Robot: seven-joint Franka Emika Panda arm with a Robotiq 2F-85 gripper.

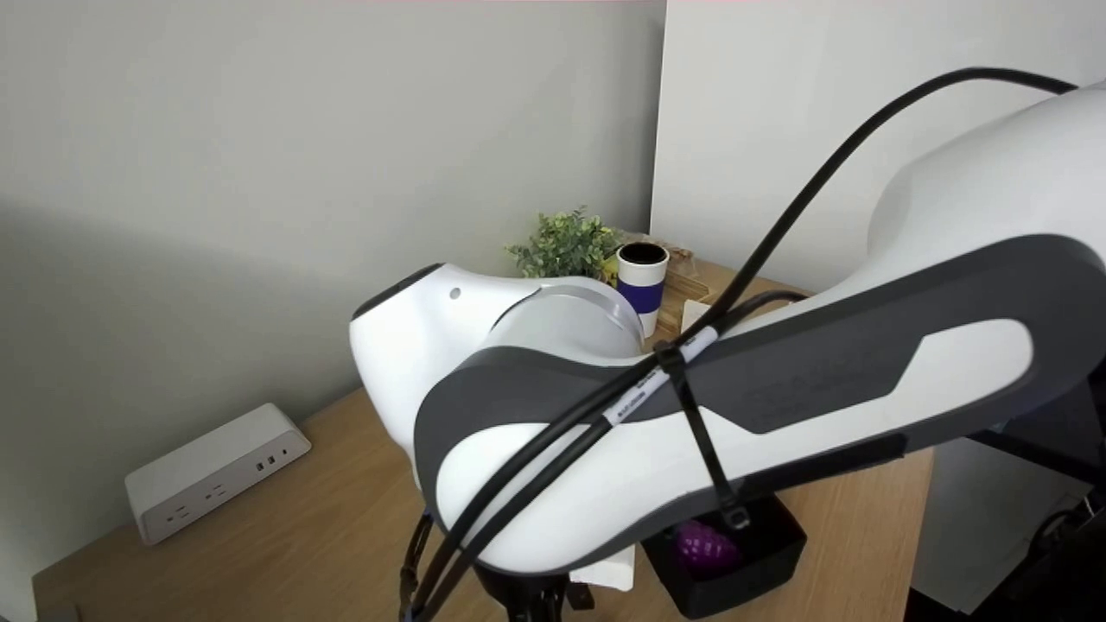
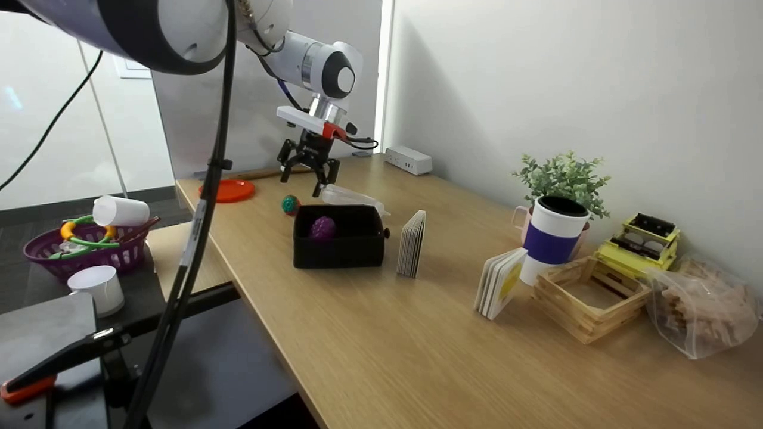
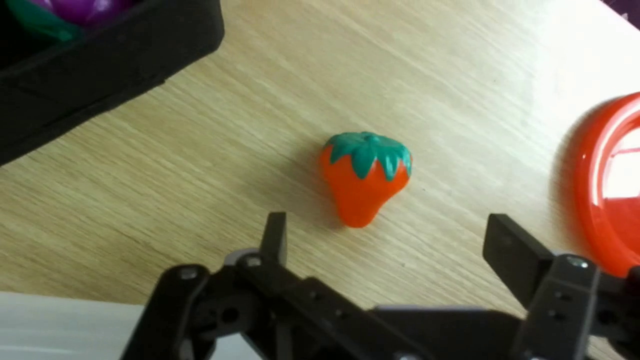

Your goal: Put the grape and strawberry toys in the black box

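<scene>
Orange, green-capped strawberry toy (image 3: 366, 175): mid-frame in the wrist view, on the wooden tabletop (image 3: 450, 90).
Black two-fingered end effector (image 3: 387, 221): spread; we should straddle the wide end (the tip tapers) before closing.
Black open-topped box (image 3: 120, 60): upper left, purple grape toy (image 3: 92, 10) inside.

Grape (image 2: 322, 229) in box (image 2: 338, 254), strawberry (image 3: 366, 182) on table (image 2: 453, 351) nearby

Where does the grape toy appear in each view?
In an exterior view: grape toy, low, right of center.
In an exterior view: grape toy, slightly left of center.
In the wrist view: grape toy, at top left, cut off.
Shared landmark: the black box holding it.
</scene>
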